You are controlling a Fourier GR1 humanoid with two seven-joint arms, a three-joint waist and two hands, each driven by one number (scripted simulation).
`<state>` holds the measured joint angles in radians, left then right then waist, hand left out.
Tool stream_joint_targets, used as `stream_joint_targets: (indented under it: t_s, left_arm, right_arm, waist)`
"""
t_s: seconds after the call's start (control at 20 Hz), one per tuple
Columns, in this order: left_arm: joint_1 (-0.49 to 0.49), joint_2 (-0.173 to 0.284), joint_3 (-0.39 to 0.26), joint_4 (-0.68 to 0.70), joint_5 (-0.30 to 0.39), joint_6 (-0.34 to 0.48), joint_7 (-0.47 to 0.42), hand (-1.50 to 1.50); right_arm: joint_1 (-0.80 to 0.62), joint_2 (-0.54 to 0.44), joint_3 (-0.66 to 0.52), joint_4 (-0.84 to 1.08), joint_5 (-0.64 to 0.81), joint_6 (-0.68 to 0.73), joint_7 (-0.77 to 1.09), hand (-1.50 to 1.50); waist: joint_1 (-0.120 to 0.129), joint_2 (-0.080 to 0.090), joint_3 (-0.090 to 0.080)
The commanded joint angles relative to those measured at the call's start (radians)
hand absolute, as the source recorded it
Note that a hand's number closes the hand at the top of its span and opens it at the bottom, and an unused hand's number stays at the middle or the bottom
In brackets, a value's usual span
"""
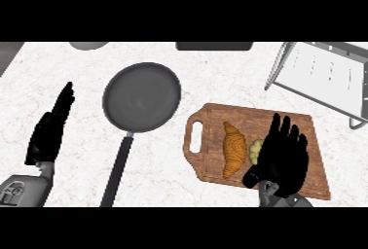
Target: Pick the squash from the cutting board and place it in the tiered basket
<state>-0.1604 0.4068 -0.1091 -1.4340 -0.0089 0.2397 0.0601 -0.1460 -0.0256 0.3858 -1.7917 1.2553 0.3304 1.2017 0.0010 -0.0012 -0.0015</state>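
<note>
A wooden cutting board (302,124) with a handle slot lies at the lower right of the counter. On it lies an orange-brown croissant (233,148), and right of it a pale yellow-green squash (255,150), mostly hidden. My right hand (284,151) hovers over the board with fingers straight, pointing away, covering the squash's right side. The tiered basket (327,73), a grey wire-frame rack, stands at the upper right. My left hand (50,129) rests open at the left edge, fingers up.
A dark frying pan (141,96) sits mid-counter, its long handle (119,168) running toward the lower edge. A grey round object (89,45) and a dark flat object (214,46) show at the far edge.
</note>
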Motion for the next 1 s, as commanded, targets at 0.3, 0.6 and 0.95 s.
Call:
stream_joint_targets:
  t_s: [0.3,0.6,0.95]
  left_arm:
    - [-0.009,-0.018,0.019,0.039,-0.021,-0.006,-0.026,0.0]
    - [0.025,-0.015,0.012,-0.031,-0.036,-0.018,-0.003,0.0]
    - [0.013,0.004,0.055,-0.034,-0.014,-0.058,0.02,0.0]
  right_arm:
    - [-0.016,0.025,-0.02,0.094,-0.009,0.013,0.195,-1.5]
    - [-0.007,0.025,-0.058,0.092,-0.042,0.021,0.171,-1.5]
    - [-0.006,0.025,-0.092,0.15,-0.078,-0.014,0.15,-1.5]
  waist:
    - [0.001,0.003,0.001]
    - [0.003,0.001,0.001]
    - [0.005,0.0,0.002]
